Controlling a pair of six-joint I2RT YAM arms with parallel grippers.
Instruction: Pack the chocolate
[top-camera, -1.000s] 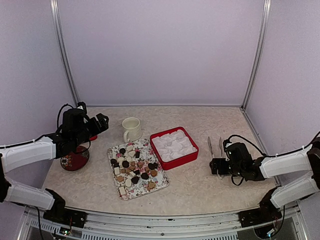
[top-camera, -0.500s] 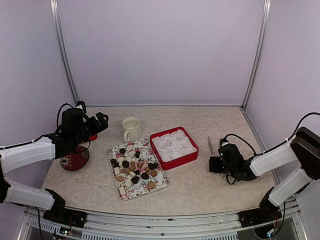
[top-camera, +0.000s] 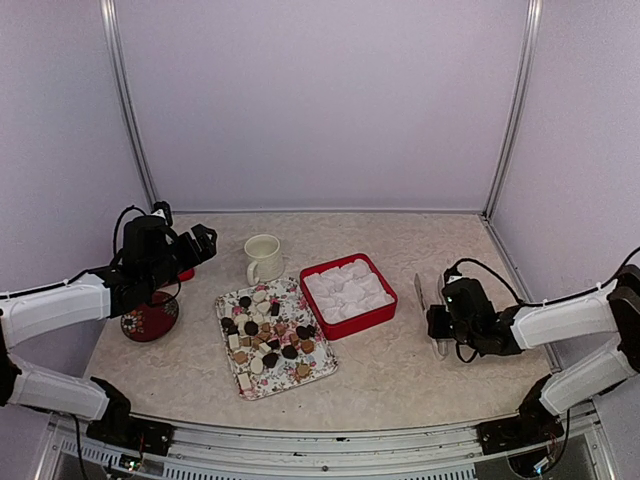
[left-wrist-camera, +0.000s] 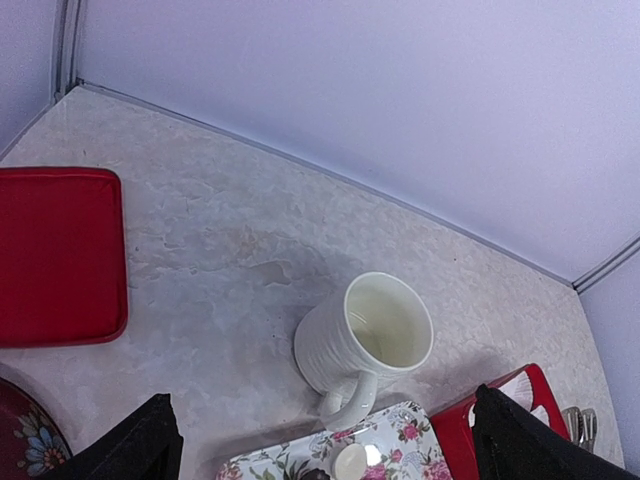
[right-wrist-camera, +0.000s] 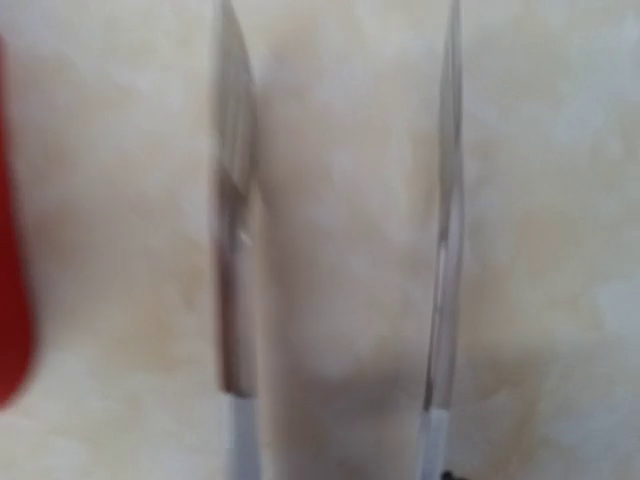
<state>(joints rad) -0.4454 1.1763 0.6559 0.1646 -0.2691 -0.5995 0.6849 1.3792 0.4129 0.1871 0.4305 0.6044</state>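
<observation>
Left wrist | left tool (left-wrist-camera: 330, 440) wide, empty | right tool (top-camera: 437, 325) over tongs (right-wrist-camera: 238, 260), opening cannot tell

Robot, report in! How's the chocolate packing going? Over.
Left gripper open, empty. Right gripper over tongs, grip unclear. Chocolate all on floral tray; red box holds only liners. Mug sits apart.

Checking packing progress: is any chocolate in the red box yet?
No, the red box holds only white paper liners, while the chocolate all lies on the floral tray.
</observation>
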